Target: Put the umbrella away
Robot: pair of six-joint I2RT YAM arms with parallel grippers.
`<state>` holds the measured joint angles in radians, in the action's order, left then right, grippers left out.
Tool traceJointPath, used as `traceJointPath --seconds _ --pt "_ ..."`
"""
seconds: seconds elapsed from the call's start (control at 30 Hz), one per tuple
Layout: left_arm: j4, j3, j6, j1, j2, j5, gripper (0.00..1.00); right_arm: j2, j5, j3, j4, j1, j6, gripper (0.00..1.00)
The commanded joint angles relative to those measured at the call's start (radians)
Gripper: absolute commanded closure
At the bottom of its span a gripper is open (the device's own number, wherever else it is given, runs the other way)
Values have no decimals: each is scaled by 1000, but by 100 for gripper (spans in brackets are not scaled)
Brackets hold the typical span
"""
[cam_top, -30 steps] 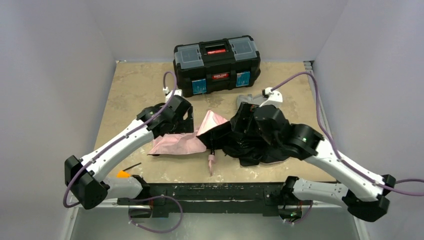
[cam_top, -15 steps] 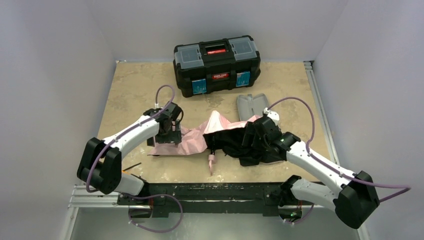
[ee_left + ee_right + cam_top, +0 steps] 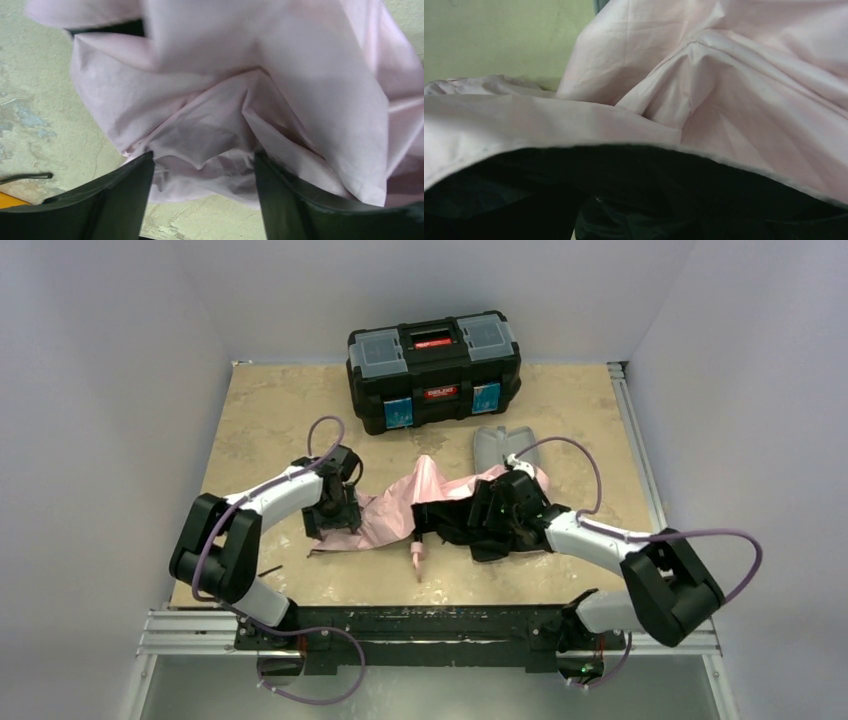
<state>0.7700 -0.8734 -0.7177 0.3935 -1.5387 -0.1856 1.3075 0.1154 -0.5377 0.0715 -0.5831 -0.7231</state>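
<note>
Pale pink umbrella [image 3: 388, 515] collapsed, crumpled, black underside showing, lying on table [image 3: 260, 410].

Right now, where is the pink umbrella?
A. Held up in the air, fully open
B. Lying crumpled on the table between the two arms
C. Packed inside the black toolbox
B: the umbrella lies collapsed and crumpled flat on the table, in front of the toolbox, whose lid is closed.

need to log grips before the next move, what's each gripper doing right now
left gripper: open, a fold of the umbrella between its fingers.
right gripper: cannot tell, its fingers are hidden in the umbrella.
</note>
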Motion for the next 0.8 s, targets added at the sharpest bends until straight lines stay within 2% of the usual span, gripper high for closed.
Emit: traceJointPath --seconds 0.0,0.17,0.3,0.4,0.6,0.7,0.77 --pt "-42 -84 -15 -5 -50 62 36 142 -142 9 -155 0 20 23" --pt "-115 -96 -9 -3 -130 193 74 219 -222 13 -240 0 45 50" --pt "-209 -92 9 22 -140 271 91 239 -350 11 -335 -24 57 66" --pt "-240 -125 46 58 -140 299 95 269 -374 -77 -334 -79 108 70" --pt "-252 -218 123 170 -158 359 97 386 -423 -274 -370 -208 152 71" --pt "-280 -208 118 187 -162 398 97 466 -458 -342 -433 -237 157 72" --pt "-252 -195 120 187 -157 377 96 485 -453 -372 -403 -238 168 72"
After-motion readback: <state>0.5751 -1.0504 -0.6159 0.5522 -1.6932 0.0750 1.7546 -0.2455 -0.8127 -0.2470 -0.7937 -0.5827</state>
